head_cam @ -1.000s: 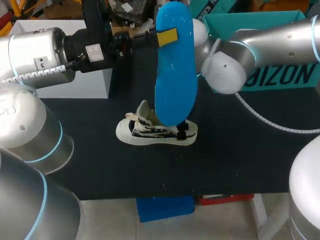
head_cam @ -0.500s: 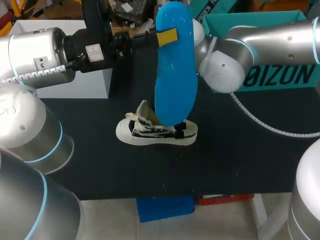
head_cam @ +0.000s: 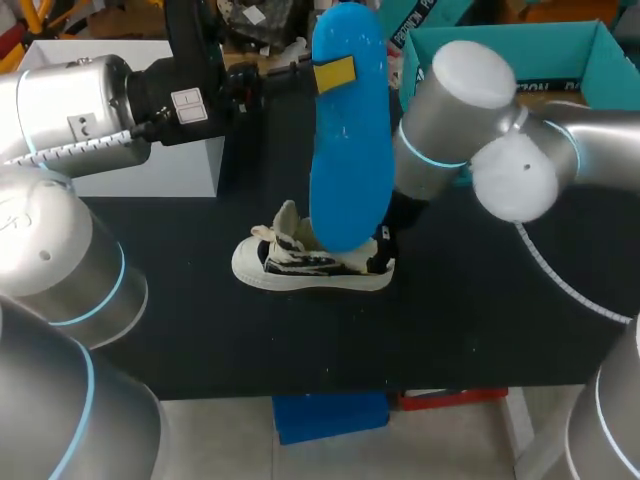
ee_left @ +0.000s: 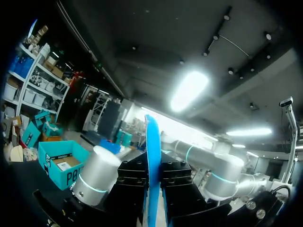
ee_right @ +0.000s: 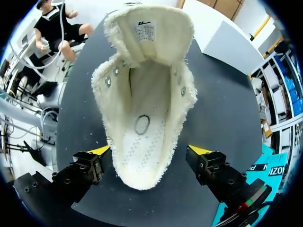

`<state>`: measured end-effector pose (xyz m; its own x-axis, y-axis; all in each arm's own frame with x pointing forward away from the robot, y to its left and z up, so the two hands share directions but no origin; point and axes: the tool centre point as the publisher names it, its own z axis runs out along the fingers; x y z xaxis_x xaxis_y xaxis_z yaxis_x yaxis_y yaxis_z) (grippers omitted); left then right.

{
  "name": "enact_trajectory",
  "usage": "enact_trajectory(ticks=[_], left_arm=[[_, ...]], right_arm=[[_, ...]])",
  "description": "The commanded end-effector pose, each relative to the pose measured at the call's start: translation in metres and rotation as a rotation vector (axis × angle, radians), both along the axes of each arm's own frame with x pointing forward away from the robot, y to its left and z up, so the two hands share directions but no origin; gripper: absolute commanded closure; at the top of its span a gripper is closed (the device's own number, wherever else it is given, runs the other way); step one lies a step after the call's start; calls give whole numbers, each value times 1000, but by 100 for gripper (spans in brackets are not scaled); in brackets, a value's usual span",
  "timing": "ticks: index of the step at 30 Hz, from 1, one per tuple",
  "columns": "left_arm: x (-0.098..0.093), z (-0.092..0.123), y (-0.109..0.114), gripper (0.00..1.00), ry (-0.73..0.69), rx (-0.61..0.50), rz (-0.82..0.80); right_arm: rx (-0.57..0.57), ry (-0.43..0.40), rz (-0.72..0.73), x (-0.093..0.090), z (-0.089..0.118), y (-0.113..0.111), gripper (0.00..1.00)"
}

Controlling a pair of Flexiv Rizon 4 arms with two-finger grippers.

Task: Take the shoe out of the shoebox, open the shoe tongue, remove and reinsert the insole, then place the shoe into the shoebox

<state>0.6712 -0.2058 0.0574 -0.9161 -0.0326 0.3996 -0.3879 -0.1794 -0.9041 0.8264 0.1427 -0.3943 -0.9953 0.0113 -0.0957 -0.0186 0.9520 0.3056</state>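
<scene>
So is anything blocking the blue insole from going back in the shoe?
Nothing lies inside the shoe; its tongue is folded back. But the right tool sits open around the heel, beside the lower end of the insole held by the left tool.

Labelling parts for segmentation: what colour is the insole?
The insole is bright blue; it shows best in the head view.

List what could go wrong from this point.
1. The right gripper straddles the heel of the shoe with its fingers open. Closing off-centre could shove or tip the shoe on the table.
2. The left gripper pinches the insole near one end only. The long free end may swing or buckle on its way into the shoe, or catch on the right gripper at the heel.
</scene>
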Motion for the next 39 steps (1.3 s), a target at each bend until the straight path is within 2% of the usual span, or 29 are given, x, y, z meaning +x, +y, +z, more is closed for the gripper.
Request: enact_trajectory(ticks=[1,8,14,39], left_arm=[[0,0,0,100,0,0,2],[0,0,0,100,0,0,2],[0,0,0,100,0,0,2],[0,0,0,100,0,0,2]], right_arm=[[504,-36,50,-3,-5,-8,0],[660,-39,69,-2,-7,-8,0],[723,-26,74,-3,-11,-8,0],[714,-6,46,-7,-16,-17,0]])
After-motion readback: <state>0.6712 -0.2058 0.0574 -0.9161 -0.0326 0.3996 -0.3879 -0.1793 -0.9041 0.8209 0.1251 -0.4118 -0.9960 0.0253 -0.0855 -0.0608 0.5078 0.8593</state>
